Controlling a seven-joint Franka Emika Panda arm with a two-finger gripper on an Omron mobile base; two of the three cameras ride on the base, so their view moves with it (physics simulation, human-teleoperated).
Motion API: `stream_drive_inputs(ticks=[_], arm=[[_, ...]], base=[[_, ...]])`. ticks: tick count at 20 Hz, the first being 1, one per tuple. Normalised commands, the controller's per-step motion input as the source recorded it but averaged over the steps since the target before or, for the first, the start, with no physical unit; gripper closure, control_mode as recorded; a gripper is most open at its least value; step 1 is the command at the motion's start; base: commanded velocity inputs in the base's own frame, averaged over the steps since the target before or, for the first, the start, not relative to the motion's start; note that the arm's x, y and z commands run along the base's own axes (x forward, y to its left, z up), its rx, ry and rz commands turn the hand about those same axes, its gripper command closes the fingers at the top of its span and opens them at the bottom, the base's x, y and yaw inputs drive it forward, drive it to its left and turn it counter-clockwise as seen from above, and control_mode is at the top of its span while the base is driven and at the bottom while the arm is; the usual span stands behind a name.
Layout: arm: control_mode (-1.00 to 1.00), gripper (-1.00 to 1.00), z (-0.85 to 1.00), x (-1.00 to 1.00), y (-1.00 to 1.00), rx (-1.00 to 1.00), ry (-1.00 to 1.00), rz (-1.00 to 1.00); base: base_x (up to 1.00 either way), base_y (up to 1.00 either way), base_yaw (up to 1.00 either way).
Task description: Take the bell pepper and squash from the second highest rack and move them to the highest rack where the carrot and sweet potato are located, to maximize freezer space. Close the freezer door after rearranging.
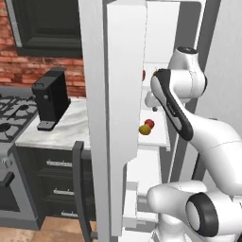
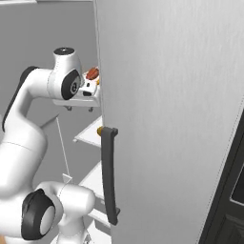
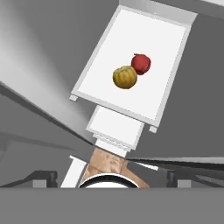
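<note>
The freezer (image 1: 163, 28) stands open, its door (image 1: 124, 94) edge-on in the left base view. On a white rack (image 1: 159, 134) lie the red bell pepper (image 1: 149, 123) and the yellow squash (image 1: 144, 130), touching. The hand view looks down on the same rack (image 3: 105, 65), with the squash (image 3: 124, 77) beside the pepper (image 3: 141, 63). My gripper (image 3: 111, 178) hangs well above them, open, with nothing between its fingers (image 3: 41, 177). One rack higher, the sweet potato (image 2: 92, 73) shows beside my wrist, and an orange sliver of the carrot (image 2: 98, 81) peeks past the neighbouring door's edge.
The closed neighbouring door's silver-grey outer face (image 2: 171, 119) with its dark bar handle (image 2: 108, 176) takes up the right. Left of the freezer are a marble counter (image 1: 71, 125) with a black coffee machine (image 1: 51, 97), a stove (image 1: 12, 113) and black drawers (image 1: 54, 184).
</note>
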Motion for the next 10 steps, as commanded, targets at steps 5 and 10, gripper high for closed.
stream_drive_inputs(ticks=[5, 10], arm=[[1.00, -1.00, 0.00, 0.00, 0.00, 0.00, 0.00, 0.00], [1.00, -1.00, 0.00, 0.00, 0.00, 0.00, 0.00, 0.00]], base=[[0.96, -0.44, 0.08], [0.88, -0.34, 0.06]])
